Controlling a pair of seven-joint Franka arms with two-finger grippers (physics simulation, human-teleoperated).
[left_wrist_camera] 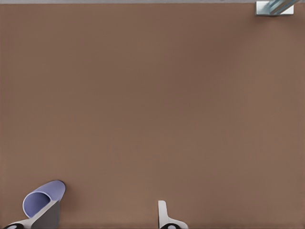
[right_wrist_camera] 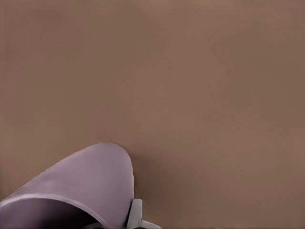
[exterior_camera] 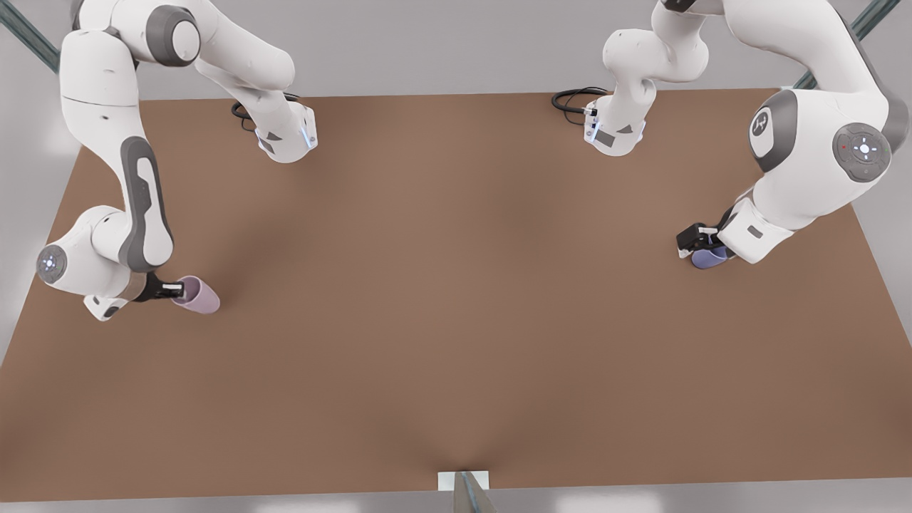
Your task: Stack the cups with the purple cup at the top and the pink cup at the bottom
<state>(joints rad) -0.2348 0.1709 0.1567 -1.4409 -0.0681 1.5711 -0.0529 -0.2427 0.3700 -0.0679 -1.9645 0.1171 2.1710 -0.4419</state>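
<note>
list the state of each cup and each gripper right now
pink cup: on the table at the front view's left, right gripper's finger inside its mouth
purple cup: on the table at the front view's right, under the left gripper
right gripper: at the pink cup's rim
left gripper: fingers spread wide, one at the purple cup's rim
table: brown, flat
</note>
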